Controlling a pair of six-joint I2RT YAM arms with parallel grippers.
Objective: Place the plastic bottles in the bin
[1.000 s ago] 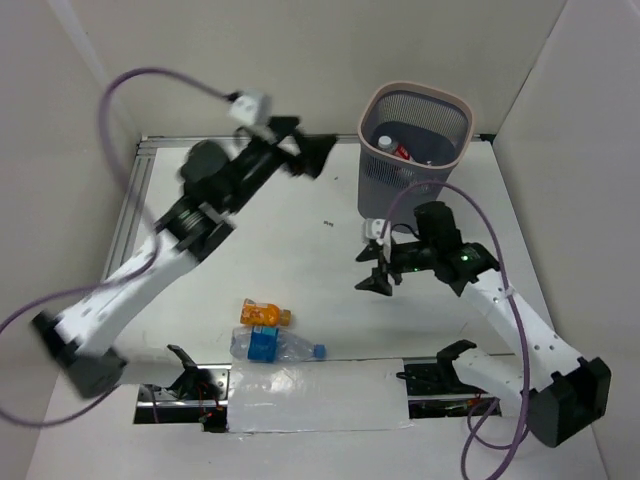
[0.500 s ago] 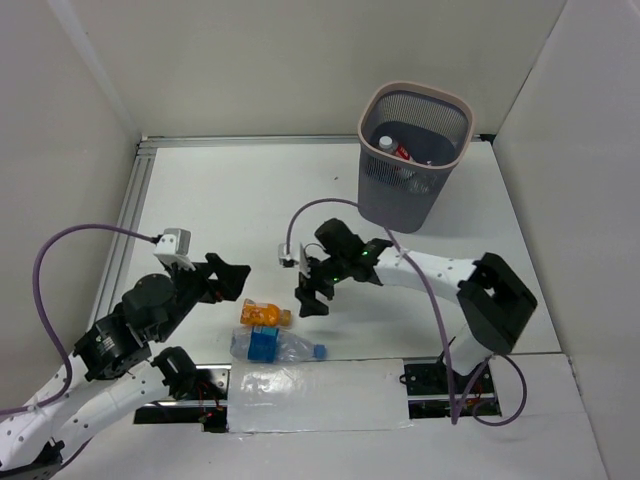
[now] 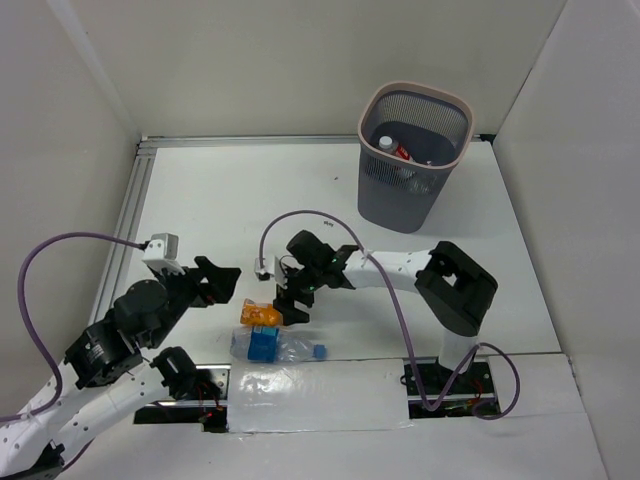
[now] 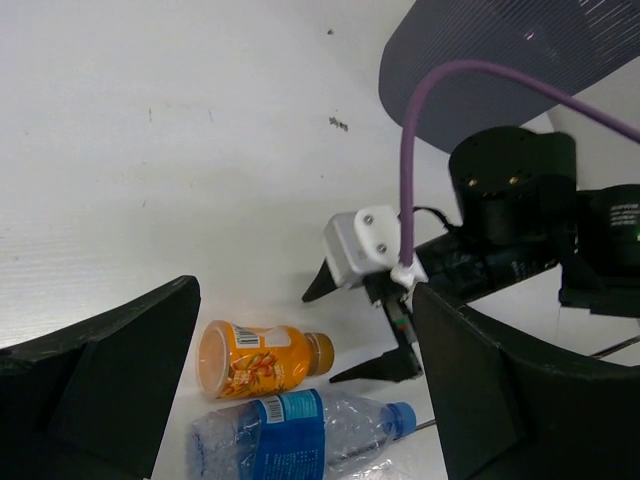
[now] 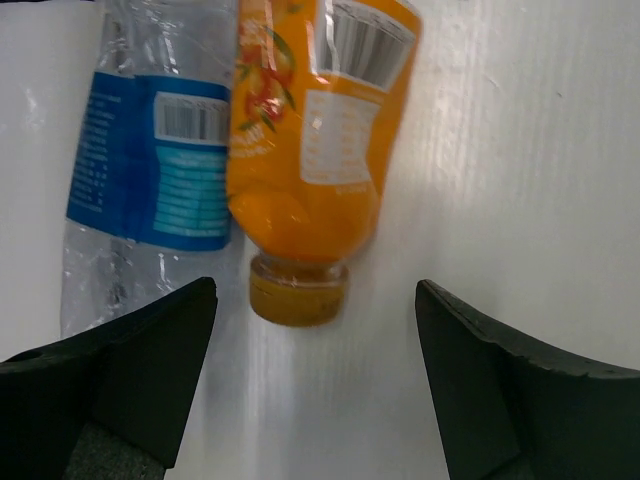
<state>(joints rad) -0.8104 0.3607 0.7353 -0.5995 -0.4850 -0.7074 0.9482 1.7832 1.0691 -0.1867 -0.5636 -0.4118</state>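
Note:
Near the table's front edge a short orange bottle (image 3: 262, 314) lies on its side, and a clear bottle with a blue label and blue cap (image 3: 275, 346) lies just in front of it. My right gripper (image 3: 290, 305) hovers open at the orange bottle's cap end (image 5: 298, 290), holding nothing and straddling the cap. To the left of both bottles my left gripper (image 3: 228, 283) is wide open and empty. It faces the orange bottle (image 4: 255, 358) and the clear bottle (image 4: 300, 440). The mesh bin (image 3: 445, 105) stands at the back right with bottles (image 3: 398, 150) inside it.
The right arm stretches across the middle of the table from its base (image 3: 455, 290). A purple cable (image 4: 420, 130) loops over the right wrist. White walls close in the table on three sides. A white sheet (image 3: 320, 395) covers the near edge.
The left arm swung from the far back down to the near left. The right arm moved from beside the bin over to the orange bottle, and its jaws spread wider.

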